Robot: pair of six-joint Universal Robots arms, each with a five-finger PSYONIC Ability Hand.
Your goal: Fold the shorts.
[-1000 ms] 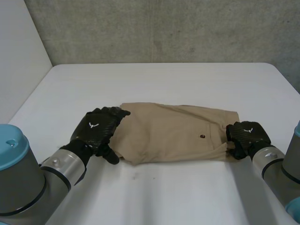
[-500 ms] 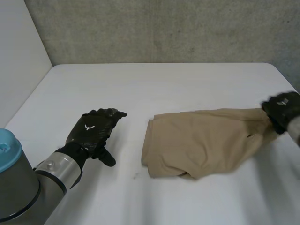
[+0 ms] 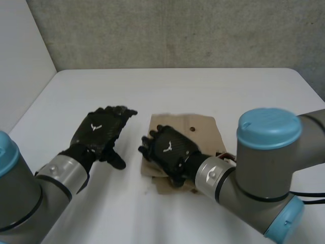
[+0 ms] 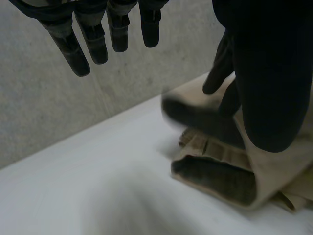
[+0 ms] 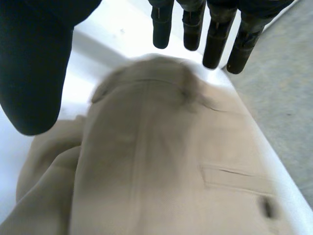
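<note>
The tan shorts (image 3: 199, 133) lie folded into a small stack in the middle of the white table (image 3: 177, 86), a dark button (image 3: 192, 129) facing up. My right hand (image 3: 170, 150) is over the stack's left edge, palm down and open. In the right wrist view its fingers (image 5: 215, 41) are straight above the shorts (image 5: 161, 161) and nothing is pinched. My left hand (image 3: 99, 133) hovers open to the left of the shorts, apart from them. Its straight fingers (image 4: 93, 36) hang over bare table beside the layered fold (image 4: 220, 169).
A grey concrete wall (image 3: 177, 30) stands behind the table's far edge. My right arm (image 3: 254, 168) reaches across the front right of the table. Bare table surface lies to the left, behind and in front of the shorts.
My right hand carried the shorts' right end across to the left, folding it over the rest, and opened. My left hand came off the cloth's left end and stays open.
</note>
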